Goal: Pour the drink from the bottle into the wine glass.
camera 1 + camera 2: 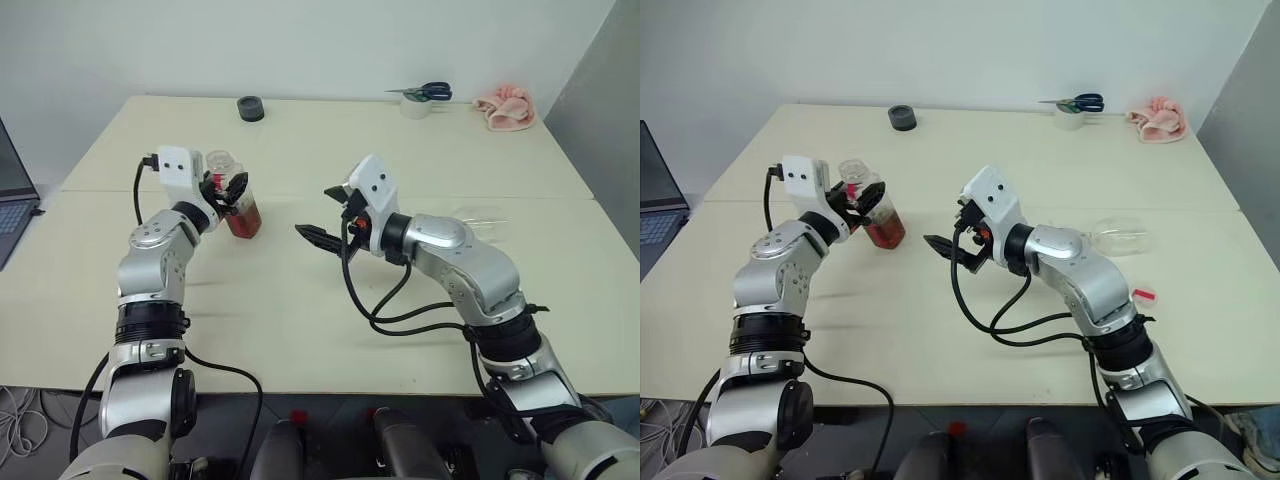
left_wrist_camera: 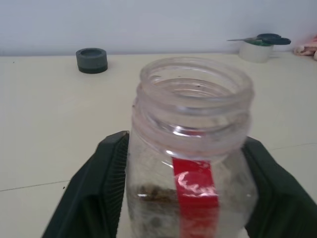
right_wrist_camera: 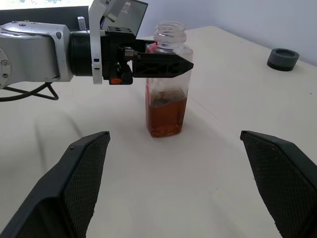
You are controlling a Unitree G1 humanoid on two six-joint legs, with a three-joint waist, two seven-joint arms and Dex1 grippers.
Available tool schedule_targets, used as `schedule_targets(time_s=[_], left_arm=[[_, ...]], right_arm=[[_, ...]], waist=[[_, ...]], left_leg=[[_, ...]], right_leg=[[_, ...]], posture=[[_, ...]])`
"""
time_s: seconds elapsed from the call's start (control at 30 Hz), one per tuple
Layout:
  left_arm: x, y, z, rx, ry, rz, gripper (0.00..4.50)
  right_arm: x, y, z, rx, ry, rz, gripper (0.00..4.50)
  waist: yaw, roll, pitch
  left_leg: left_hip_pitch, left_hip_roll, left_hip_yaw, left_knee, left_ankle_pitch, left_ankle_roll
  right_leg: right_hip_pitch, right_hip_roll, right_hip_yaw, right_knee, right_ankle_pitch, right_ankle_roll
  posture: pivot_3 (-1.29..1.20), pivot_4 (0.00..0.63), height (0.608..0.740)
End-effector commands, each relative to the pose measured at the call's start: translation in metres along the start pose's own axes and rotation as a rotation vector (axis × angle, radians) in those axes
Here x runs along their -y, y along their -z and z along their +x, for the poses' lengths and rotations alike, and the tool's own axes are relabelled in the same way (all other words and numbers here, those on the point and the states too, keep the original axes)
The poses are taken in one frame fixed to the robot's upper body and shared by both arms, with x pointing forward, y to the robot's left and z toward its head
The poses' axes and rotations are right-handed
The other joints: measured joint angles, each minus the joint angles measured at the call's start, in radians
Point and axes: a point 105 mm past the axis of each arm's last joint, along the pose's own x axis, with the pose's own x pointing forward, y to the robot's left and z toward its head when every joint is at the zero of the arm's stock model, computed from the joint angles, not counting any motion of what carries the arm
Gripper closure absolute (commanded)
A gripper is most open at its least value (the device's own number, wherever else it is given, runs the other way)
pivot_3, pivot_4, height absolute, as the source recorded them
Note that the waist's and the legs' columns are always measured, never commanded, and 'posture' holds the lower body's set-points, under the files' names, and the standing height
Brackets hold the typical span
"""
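Where the wide cream table (image 1: 300, 330) lies bare, my right gripper (image 1: 322, 212) hovers with jaws spread wide, holding nothing. My left gripper (image 1: 865, 198) flanks the uncapped clear square plastic bottle (image 3: 166, 82), fingers (image 2: 101, 186) at its sides, grip uncertain. It stands upright, amber drink (image 3: 166, 115) low inside.

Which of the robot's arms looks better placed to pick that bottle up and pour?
Probably the left. Its gripper has fingers either side of the uncapped bottle standing upright on the table. The right gripper is open and apart from it.

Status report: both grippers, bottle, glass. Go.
Left gripper astride the bottle, grip unclear; right gripper open, empty. Bottle upright, uncapped, drink low. Wine glass lying behind right arm.
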Motion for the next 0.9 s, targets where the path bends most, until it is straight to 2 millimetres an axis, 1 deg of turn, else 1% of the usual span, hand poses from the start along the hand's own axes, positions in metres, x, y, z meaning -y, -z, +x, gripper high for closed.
schedule_targets(time_s=[0.03, 0.07, 0.1, 0.37, 0.57, 0.7, 0.8, 0.9], left_arm=[[-0.006, -0.015, -0.004, 0.038, -0.016, 0.033, 0.48], [-0.007, -0.015, -0.005, 0.037, -0.018, 0.035, 0.16], [-0.007, -0.014, -0.006, 0.036, -0.021, 0.037, 0.05], [-0.011, -0.009, -0.016, 0.024, -0.033, 0.053, 0.05], [-0.007, 0.008, -0.026, -0.007, -0.030, 0.049, 0.05], [-0.006, 0.018, -0.038, -0.037, -0.034, 0.045, 0.05], [0.001, 0.028, -0.049, -0.068, -0.005, 0.053, 0.05], [0.008, 0.034, -0.056, -0.087, 0.014, 0.039, 0.05]], right_arm=[[0.000, -0.018, -0.001, 0.061, -0.003, -0.042, 0.00], [0.001, -0.018, 0.000, 0.061, -0.003, -0.041, 0.00], [0.001, -0.018, 0.000, 0.061, -0.003, -0.040, 0.00], [0.004, -0.018, -0.001, 0.060, 0.000, -0.035, 0.00], [0.012, -0.013, -0.006, 0.038, 0.027, -0.025, 0.00], [0.018, -0.009, -0.013, 0.025, 0.054, -0.020, 0.00], [0.028, -0.003, -0.022, 0.015, 0.103, -0.004, 0.00], [0.038, 0.004, -0.031, 0.002, 0.160, 0.012, 0.00]], waist=[[0.000, 0.000, 0.000], [0.000, 0.000, 0.000], [0.000, 0.000, 0.000], [0.000, 0.000, 0.000], [0.000, 0.000, 0.000], [0.000, 0.000, 0.000], [0.000, 0.000, 0.000], [0.001, 0.000, 0.000]], left_leg=[[0.000, 0.000, 0.000, 0.000, 0.000, 0.000], [0.000, 0.000, 0.000, 0.000, 0.000, 0.000], [0.000, 0.000, 0.000, 0.000, 0.000, 0.000], [0.000, 0.000, 0.000, 0.000, 0.000, 0.000], [0.000, 0.000, 0.000, 0.000, 0.000, 0.000], [0.000, 0.000, 0.000, 0.000, 0.000, 0.000], [0.000, 0.000, 0.000, 0.000, 0.000, 0.000], [0.000, 0.000, 0.000, -0.001, 0.000, 0.000]], right_leg=[[0.000, 0.000, 0.000, 0.000, 0.000, 0.000], [0.000, 0.000, 0.000, 0.000, 0.000, 0.000], [0.000, 0.000, 0.000, 0.000, 0.000, 0.000], [0.000, 0.000, 0.000, 0.000, 0.000, 0.000], [0.000, 0.000, 0.000, 0.000, 0.000, 0.000], [0.000, 0.000, 0.000, -0.001, 0.000, 0.000], [0.000, -0.001, 0.000, -0.001, 0.000, 0.000], [0.000, -0.001, 0.000, -0.001, 0.000, 0.000]], posture=[[0.00, 0.150, 0.740], [0.00, 0.150, 0.740], [0.00, 0.150, 0.740], [0.00, 0.150, 0.740], [0.00, 0.150, 0.740], [0.00, 0.150, 0.740], [0.00, 0.150, 0.740], [0.00, 0.150, 0.740]])
